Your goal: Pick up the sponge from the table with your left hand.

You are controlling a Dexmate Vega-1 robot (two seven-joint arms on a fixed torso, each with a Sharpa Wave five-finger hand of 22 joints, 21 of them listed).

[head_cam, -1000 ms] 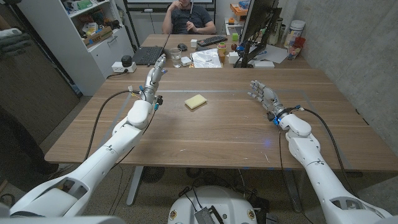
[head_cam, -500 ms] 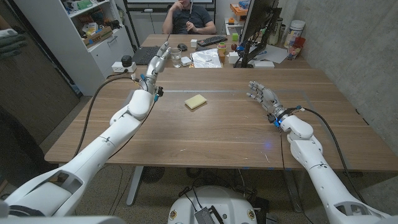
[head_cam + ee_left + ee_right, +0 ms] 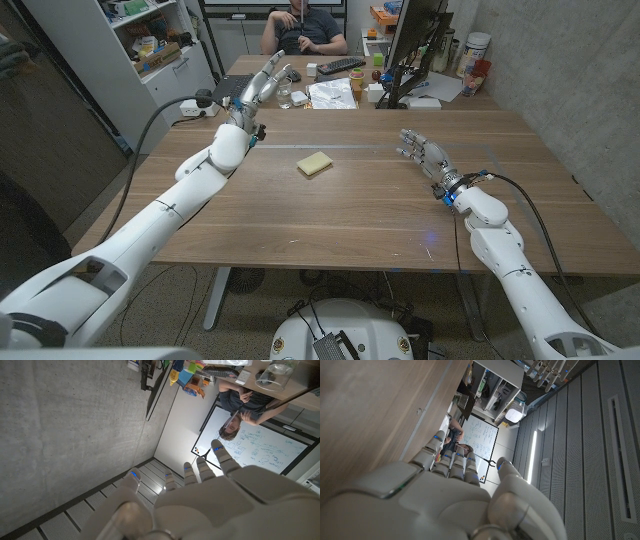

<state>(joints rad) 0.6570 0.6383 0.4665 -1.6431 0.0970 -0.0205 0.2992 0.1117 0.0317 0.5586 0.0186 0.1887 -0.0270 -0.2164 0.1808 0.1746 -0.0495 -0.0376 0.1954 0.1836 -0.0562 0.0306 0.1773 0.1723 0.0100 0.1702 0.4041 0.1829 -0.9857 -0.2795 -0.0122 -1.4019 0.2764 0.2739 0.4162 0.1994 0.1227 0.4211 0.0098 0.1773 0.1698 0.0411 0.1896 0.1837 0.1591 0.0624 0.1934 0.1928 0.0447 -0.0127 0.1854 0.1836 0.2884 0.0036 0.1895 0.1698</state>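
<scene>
The yellow sponge (image 3: 315, 163) lies mid-table, nearer the far edge. The left hand (image 3: 262, 88) is raised near the far-left corner, fingers spread, holding nothing; the right hand (image 3: 424, 152), fingers apart and empty, sits toward the right edge.

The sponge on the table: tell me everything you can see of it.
The sponge is a pale yellow, roughly rectangular block with rounded corners, soft-looking like foam. It lies flat on the wooden table, turned at a slight angle to the table's edges, near the middle and toward the far side. Nothing touches it: the left hand is raised well beyond it and the right hand is off to the side.
</scene>
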